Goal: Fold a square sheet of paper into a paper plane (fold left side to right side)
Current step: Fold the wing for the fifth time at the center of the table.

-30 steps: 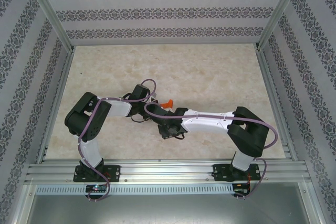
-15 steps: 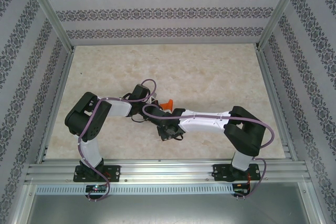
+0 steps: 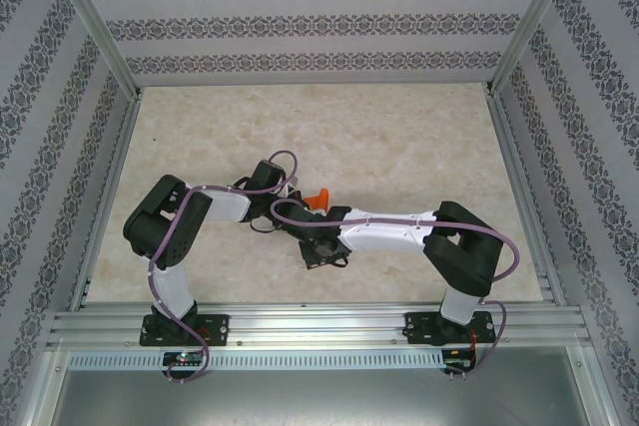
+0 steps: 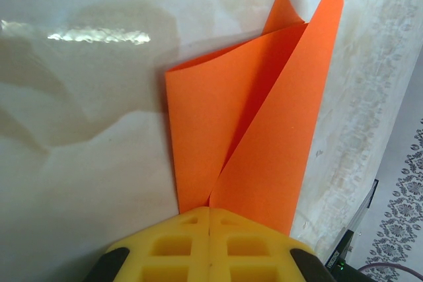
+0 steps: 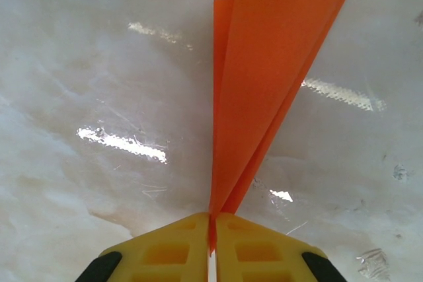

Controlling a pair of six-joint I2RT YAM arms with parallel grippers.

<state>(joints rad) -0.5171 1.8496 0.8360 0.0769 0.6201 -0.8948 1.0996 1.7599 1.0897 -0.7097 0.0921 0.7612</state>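
The orange paper (image 3: 318, 199) is folded and held above the marbled table (image 3: 399, 147), a small part of it showing between the two wrists in the top view. In the left wrist view the paper (image 4: 258, 123) fans out as two overlapping layers from my left gripper (image 4: 209, 211), whose yellow fingers (image 4: 172, 246) are shut on its near edge. In the right wrist view the paper (image 5: 277, 64) runs away as a narrow folded strip from my right gripper (image 5: 213, 219), whose yellow fingers (image 5: 165, 252) are pinched on its edge.
Patterned walls (image 3: 319, 22) and metal posts enclose the table on three sides. An aluminium rail (image 3: 319, 326) carries both arm bases at the near edge. Both arms meet near the table's middle, with purple cables looping over them.
The right arm's elbow has shifted slightly left toward the middle. The paper and the left grip look unchanged, but the right gripper has closed further.
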